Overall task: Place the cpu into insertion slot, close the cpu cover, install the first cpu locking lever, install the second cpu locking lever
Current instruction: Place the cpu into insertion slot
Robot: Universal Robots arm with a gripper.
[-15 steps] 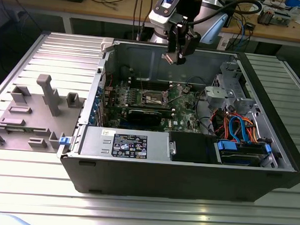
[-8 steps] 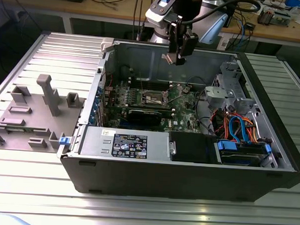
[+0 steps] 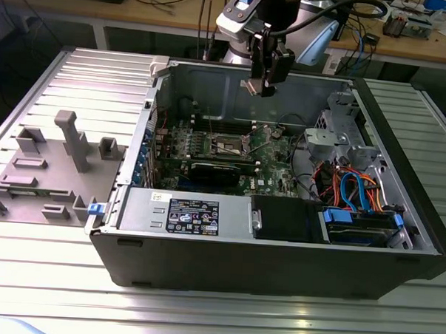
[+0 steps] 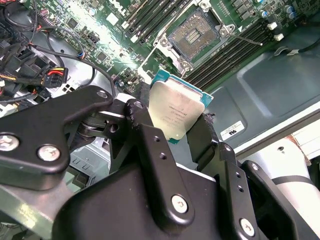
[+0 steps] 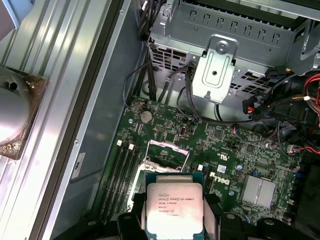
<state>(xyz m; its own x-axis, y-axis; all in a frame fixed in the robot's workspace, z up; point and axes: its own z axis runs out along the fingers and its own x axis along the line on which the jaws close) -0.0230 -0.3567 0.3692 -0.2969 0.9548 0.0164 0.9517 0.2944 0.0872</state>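
Observation:
My gripper (image 3: 260, 85) hangs above the open computer case, shut on the cpu (image 4: 175, 111), a square chip with a dull silver top and a teal edge. In both wrist views the black fingers (image 4: 142, 130) clamp the chip's two opposite sides. The cpu (image 5: 174, 206) is held well above the green motherboard (image 3: 271, 158). The insertion slot (image 4: 192, 34) lies open below with its dark contact field bare. In the first wrist view the slot (image 5: 159, 167) is partly hidden behind the chip. The cpu cover (image 5: 167, 145) looks swung up at the slot's edge.
Long black memory slots (image 4: 235, 50) flank the socket. A metal drive cage (image 5: 220, 55) and bundled cables (image 3: 351, 191) fill the case towards the exterior view's right. A power supply (image 3: 188, 213) sits at the front. A grey fixture (image 3: 72, 142) stands outside the case at the left.

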